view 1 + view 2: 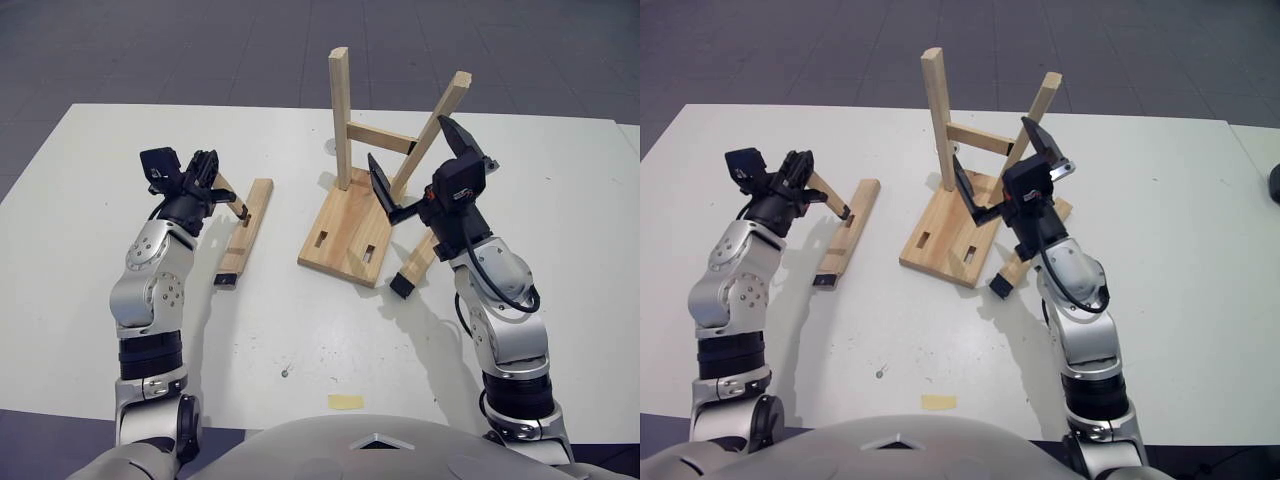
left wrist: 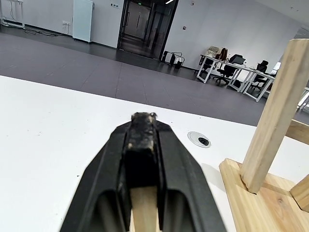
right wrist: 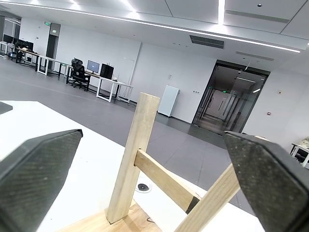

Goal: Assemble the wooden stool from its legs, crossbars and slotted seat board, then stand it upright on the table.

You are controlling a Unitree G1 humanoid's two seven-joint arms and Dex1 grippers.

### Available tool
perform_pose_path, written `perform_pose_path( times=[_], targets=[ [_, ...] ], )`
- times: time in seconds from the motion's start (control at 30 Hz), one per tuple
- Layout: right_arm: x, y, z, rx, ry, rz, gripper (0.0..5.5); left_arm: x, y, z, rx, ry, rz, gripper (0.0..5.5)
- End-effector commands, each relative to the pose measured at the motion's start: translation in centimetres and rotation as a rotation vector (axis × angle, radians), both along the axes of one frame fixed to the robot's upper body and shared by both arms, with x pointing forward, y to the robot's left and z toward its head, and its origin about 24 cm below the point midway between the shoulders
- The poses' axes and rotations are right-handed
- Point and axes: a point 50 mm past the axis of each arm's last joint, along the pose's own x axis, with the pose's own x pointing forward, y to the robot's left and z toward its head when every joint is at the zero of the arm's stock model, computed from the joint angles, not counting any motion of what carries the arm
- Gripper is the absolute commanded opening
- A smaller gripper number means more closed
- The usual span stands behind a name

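At table centre: the slotted seat board lies flat. An upright leg and a tilted leg stand in it, joined by a crossbar.
Right gripper: spread wide, its fingers either side of the tilted leg, seemingly not touching.
Left gripper: pinched on a wooden bar.
Loose leg: flat, long axis running away from the robot, just beside the bar's dark end.
Fourth leg: beside the board, under the right forearm.
Key relation: the board's free slots lie to the right of the left gripper.
Unclear: whether the bar is a leg or a crossbar, and whether it touches the loose leg.
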Motion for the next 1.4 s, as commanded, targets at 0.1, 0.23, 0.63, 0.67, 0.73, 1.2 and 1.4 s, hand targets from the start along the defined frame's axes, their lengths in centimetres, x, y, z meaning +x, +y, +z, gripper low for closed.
perform_pose_path(
  times=[0.1,0.23,0.63,0.67,0.73,1.2,1.4],
  targets=[
    [0.0,0.1,-0.3,0.000,0.013,-0.003,5.40,-0.3,-0.1,-0.7,0.014,0.033,-0.003,0.42],
    [0.0,0.1,-0.3,0.003,0.013,-0.003,5.40,-0.3,0.5,-1.7,0.027,0.060,0.017,0.42],
    [-0.1,0.5,-0.1,0.009,0.000,0.015,5.40,-1.0,-0.4,-4.2,0.090,0.082,-0.043,0.42],
    [-0.1,0.5,0.0,0.009,-0.002,0.016,5.40,-1.5,-0.2,-4.8,0.106,0.103,-0.046,0.42],
    [-0.1,0.4,0.1,0.006,-0.007,0.012,5.40,-2.6,0.2,-6.3,0.108,0.156,-0.040,0.42],
    [0.0,0.4,0.2,0.001,-0.013,0.017,5.40,-2.5,0.3,-5.9,0.109,0.151,-0.007,0.42],
    [0.0,0.2,0.1,0.000,-0.011,0.008,5.40,-2.2,-0.5,-4.1,0.107,0.098,-0.026,0.42]
  ],
)
